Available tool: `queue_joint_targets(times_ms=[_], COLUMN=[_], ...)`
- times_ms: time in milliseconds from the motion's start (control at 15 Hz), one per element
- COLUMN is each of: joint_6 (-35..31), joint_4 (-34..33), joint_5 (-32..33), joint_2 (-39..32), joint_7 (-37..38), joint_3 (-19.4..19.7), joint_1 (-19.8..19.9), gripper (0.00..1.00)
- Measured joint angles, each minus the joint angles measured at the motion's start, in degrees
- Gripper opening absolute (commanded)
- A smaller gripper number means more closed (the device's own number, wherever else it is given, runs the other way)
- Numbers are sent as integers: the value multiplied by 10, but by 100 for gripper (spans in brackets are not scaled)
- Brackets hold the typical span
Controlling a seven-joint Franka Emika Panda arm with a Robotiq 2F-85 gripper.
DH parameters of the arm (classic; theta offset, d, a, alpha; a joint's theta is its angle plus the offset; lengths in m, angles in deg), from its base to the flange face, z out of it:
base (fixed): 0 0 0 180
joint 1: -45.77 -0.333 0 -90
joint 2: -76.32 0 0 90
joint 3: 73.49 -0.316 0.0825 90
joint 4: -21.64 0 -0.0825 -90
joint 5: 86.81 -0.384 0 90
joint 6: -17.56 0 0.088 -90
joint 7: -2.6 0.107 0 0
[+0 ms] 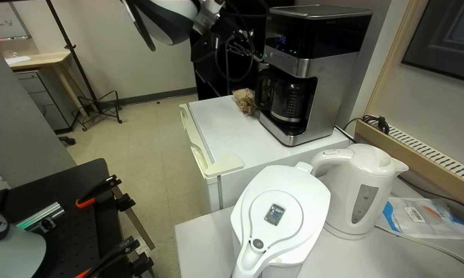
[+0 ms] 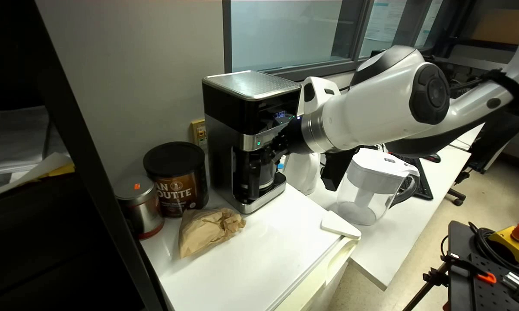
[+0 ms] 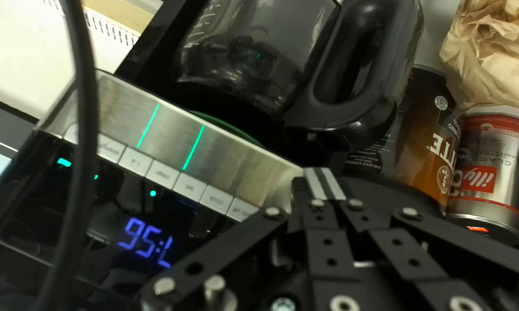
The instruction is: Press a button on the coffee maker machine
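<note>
gripper point(image 3: 324, 183) near the button row point(image 3: 189, 187), press unconfirmed

the drip coffee maker point(image 1: 328, 77) stands on the mini fridge point(image 1: 224, 131), its clock display point(image 3: 147, 242) and green lights point(image 3: 153, 193) lit; the fingers point(image 3: 314, 183) are together, holding nothing, by the end of the silver front point(image 3: 220, 160); the reach looks done; contact is hidden, so whether the press is too i cannot tell; withdrawal is left

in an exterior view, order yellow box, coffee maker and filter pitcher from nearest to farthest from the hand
1. Coffee maker, directly beside the hand
2. Filter pitcher, right of it in the picture
3. Yellow box, far lower right
</note>
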Motion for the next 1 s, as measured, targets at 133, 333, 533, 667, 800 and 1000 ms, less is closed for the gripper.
queue_joint_targets(times_ms=[133, 333, 533, 667, 800, 1000], joint_6=[3, 7, 9, 11, 11, 11], joint_4=[-2, -10, -18, -21, -22, -22], joint_5=[1, 2, 2, 2, 2, 2], joint_2=[-3, -6, -9, -11, -12, -13], joint_7=[0, 1, 2, 2, 2, 2], joint_3=[0, 31, 61, 60, 60, 60], joint_1=[-2, -34, -62, -63, -63, -63], gripper=[0, 0, 0, 0, 0, 0])
